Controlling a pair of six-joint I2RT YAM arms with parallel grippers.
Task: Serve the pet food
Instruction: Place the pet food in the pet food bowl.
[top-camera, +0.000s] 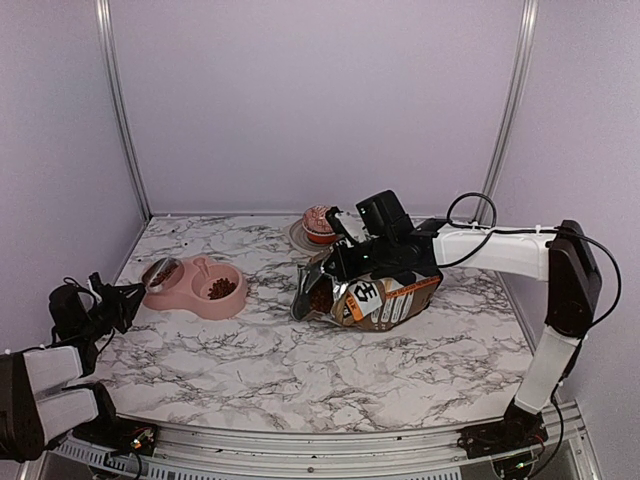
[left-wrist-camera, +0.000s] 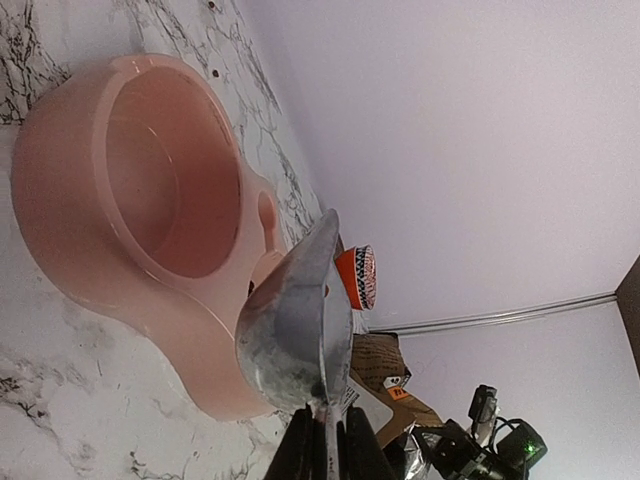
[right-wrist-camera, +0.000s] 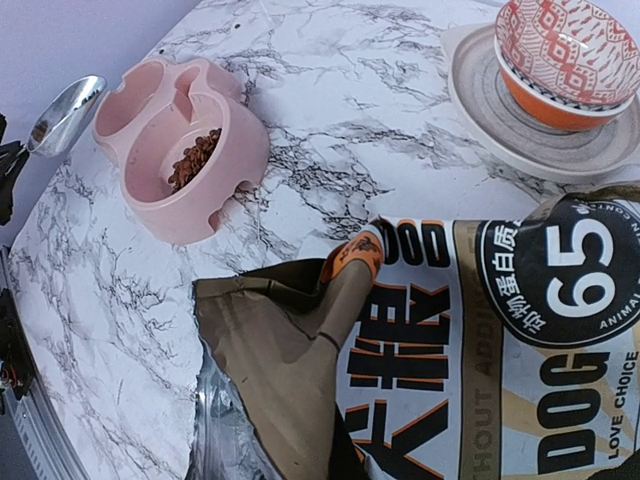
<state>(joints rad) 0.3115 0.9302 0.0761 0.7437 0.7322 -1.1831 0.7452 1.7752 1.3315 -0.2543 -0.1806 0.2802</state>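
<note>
The pet food shows as brown kibble (top-camera: 222, 288) (right-wrist-camera: 195, 158) in the right compartment of a pink double bowl (top-camera: 195, 300) (right-wrist-camera: 200, 215) (left-wrist-camera: 60, 230), and more sits in the mouth of the printed bag (top-camera: 385, 300) (right-wrist-camera: 480, 340). The bowl's left compartment looks empty. My left gripper (top-camera: 122, 300) (left-wrist-camera: 327, 445) is shut on the handle of a metal spoon (top-camera: 162, 270) (left-wrist-camera: 295, 320) (right-wrist-camera: 65, 105), which hovers at the bowl's left end with a few pellets in it. My right gripper (top-camera: 342, 262) is shut on the bag's top edge; its fingers are hidden in the right wrist view.
An orange patterned bowl (top-camera: 320, 224) (right-wrist-camera: 560, 50) (left-wrist-camera: 357, 277) stands on a grey plate (top-camera: 300, 240) (right-wrist-camera: 500, 120) behind the bag. Purple walls close in the back and sides of the marble table (top-camera: 300, 370).
</note>
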